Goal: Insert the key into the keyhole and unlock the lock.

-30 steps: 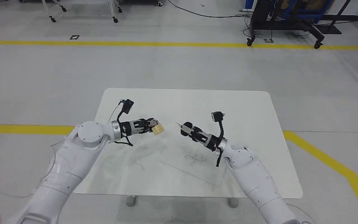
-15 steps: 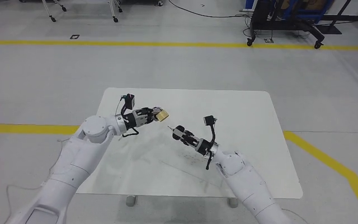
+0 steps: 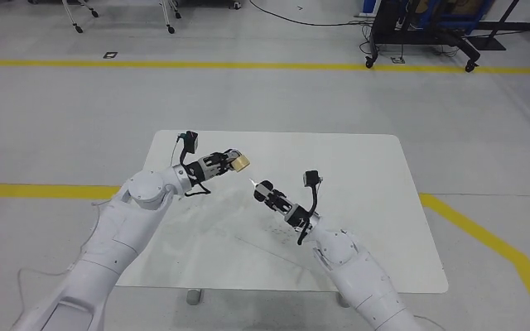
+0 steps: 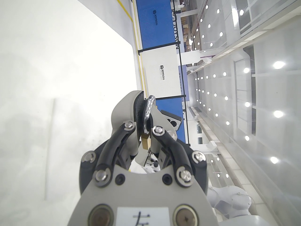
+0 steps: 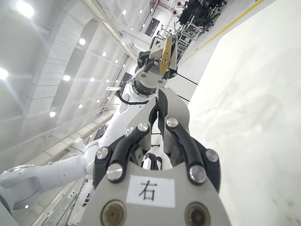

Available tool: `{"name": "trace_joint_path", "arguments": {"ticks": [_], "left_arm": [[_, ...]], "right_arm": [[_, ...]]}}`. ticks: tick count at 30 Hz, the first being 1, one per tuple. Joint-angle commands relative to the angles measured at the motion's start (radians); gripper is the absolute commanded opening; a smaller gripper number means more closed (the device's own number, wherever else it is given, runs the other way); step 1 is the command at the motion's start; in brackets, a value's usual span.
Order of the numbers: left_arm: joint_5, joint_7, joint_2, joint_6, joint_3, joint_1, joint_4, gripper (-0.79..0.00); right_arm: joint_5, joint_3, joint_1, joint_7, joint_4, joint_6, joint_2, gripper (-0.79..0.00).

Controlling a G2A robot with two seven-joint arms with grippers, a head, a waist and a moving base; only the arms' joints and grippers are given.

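Observation:
A brass padlock [image 3: 239, 163] hangs in the air over the white table [image 3: 364, 165], with my left gripper [image 3: 228, 162] shut on it. In the left wrist view the pads [image 4: 138, 109] clamp the steel shackle [image 4: 148, 109], and the brass body [image 4: 146, 142] sits between the fingers. My right gripper [image 3: 263, 190] is a short way to the lock's right and nearer the front, fingers [image 5: 175, 109] pressed together on the key, which is almost hidden between them. From the right wrist, the lock's keyhole face [image 5: 166, 57] points toward my right gripper [image 5: 160, 95].
The tabletop [image 5: 247, 83] below both grippers carries only faint scuff marks [image 3: 286, 236]. Yellow floor lines [image 3: 248, 64] run behind and beside the table. Dark wheeled stands [image 3: 422, 33] are far off at the back.
The left arm has lifted the padlock and carried it toward the table's far side. The right gripper has shifted left, closing the gap to the lock.

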Motion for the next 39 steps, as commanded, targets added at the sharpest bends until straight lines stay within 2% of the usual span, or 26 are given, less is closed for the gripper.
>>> {"name": "trace_joint_path", "arguments": {"ticks": [1, 18, 39], "left_arm": [[0.027, 0.014, 0.001, -0.007, -0.005, 0.005, -0.009, -0.785], [0.124, 0.04, -0.005, 0.017, -0.024, 0.043, -0.067, -0.785], [0.128, 0.025, -0.022, 0.026, -0.047, 0.051, -0.064, -0.785]], "right_arm": [[0.002, -0.003, 0.004, -0.007, 0.005, -0.003, -0.001, -0.785], [0.031, -0.036, 0.072, -0.055, 0.1, 0.016, -0.021, -0.785], [0.016, -0.045, 0.074, -0.071, 0.1, 0.018, -0.028, -0.785]]}}
